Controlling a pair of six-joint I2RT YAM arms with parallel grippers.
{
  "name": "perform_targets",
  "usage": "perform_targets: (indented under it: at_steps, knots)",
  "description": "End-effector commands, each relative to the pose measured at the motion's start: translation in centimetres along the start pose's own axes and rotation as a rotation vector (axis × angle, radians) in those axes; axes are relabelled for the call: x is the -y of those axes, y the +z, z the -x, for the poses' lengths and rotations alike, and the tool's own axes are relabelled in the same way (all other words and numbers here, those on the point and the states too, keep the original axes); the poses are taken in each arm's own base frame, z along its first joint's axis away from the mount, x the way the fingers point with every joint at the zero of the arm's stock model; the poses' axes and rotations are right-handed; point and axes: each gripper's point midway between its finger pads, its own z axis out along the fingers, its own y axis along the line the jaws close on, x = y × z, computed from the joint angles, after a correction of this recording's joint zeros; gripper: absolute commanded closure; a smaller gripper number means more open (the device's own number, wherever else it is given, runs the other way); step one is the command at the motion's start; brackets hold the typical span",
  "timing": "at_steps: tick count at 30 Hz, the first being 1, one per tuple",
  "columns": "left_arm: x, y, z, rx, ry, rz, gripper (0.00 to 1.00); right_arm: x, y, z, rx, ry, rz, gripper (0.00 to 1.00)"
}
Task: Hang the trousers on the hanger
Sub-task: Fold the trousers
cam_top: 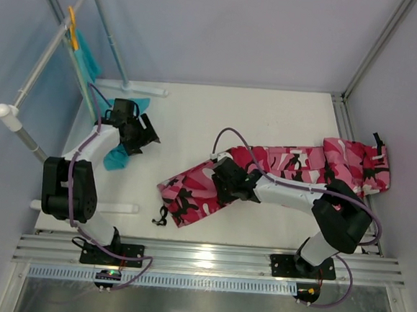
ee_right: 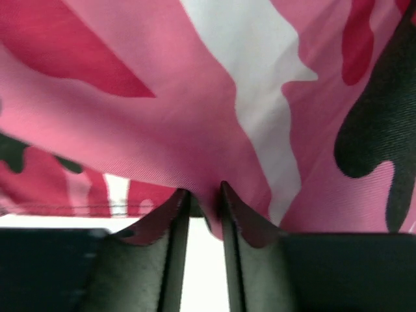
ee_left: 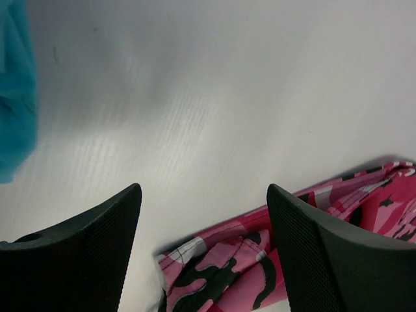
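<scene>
The trousers (cam_top: 294, 163), pink camouflage with black and white patches, lie stretched across the table from the right edge to the front middle. My right gripper (cam_top: 221, 182) is down on their left part. In the right wrist view its narrow jaws (ee_right: 203, 192) pinch a small fold of the trousers (ee_right: 195, 97). My left gripper (cam_top: 149, 133) hovers open over bare table to the left, nothing between its fingers (ee_left: 203, 192). One end of the trousers (ee_left: 227, 266) shows just beyond its fingers. The hanger shows in the top external view.
A white tube rack (cam_top: 38, 70) stands at the back left with an orange hanger (cam_top: 72, 30) and a teal garment (cam_top: 90, 56) on it. More teal cloth (cam_top: 118, 156) lies by the left arm. Enclosure walls bound the table.
</scene>
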Motion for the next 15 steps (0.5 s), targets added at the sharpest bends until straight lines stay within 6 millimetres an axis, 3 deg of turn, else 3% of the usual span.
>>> perform_targets:
  at_steps: [1, 5, 7, 9, 10, 11, 15]
  knots:
    - [3.6, -1.8, -0.9, -0.004, 0.142, -0.136, 0.22, -2.7, -2.3, 2.7, 0.076, 0.02, 0.115, 0.69]
    - [5.7, -3.2, -3.4, -0.038, 0.271, -0.155, 0.22, -4.7, -3.7, 4.8, 0.09, 0.028, 0.191, 0.55]
    - [6.2, -4.0, -5.3, -0.061, 0.335, -0.144, 0.22, -5.0, -4.5, 5.5, 0.095, 0.075, 0.195, 0.55]
    - [6.5, -4.9, -6.0, -0.05, 0.374, -0.151, 0.22, -3.0, -5.0, 6.8, 0.143, 0.214, 0.063, 0.54]
    - [6.5, -5.0, -6.7, -0.061, 0.389, -0.153, 0.22, -1.3, -5.2, 6.0, 0.123, 0.267, -0.031, 0.54]
    - [6.5, -5.0, -7.2, -0.065, 0.403, -0.163, 0.22, -0.7, -5.8, 6.0, 0.14, 0.371, -0.069, 0.54]
    - [6.3, -6.5, -7.8, -0.053, 0.423, -0.168, 0.22, 2.5, -6.6, 4.5, 0.195, 0.505, -0.148, 0.54]
